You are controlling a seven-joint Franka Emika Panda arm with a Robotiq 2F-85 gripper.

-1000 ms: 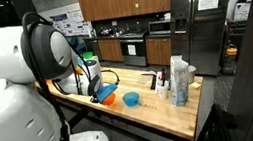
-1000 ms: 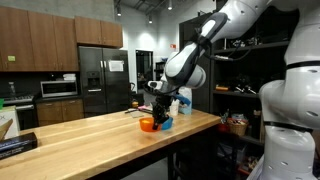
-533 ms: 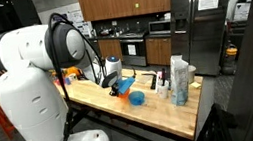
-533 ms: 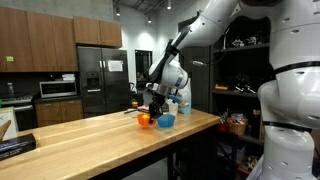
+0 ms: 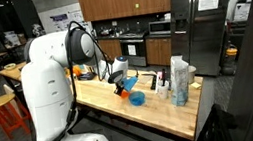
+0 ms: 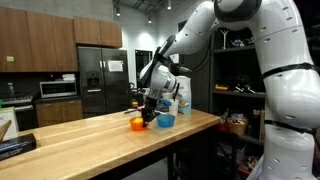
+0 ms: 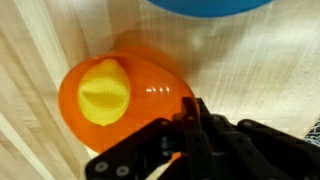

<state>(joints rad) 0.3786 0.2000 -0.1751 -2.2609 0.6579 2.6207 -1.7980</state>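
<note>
Tightly within the claw (image 7: pixel 190 118), near rim of orange bowl (image 7: pixel 150 85)

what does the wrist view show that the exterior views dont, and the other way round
Clearest in the wrist view: a yellow piece lying inside the orange bowl.
Only an exterior view: the fridge, the microwave, the arm and the length of the wooden table.
Both: the gripper shut on the orange bowl's rim, with the blue bowl close beside it.

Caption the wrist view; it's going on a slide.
Shut gripper pinching the rim of an orange bowl holding a yellow piece, near a blue bowl on a wooden table.
</note>
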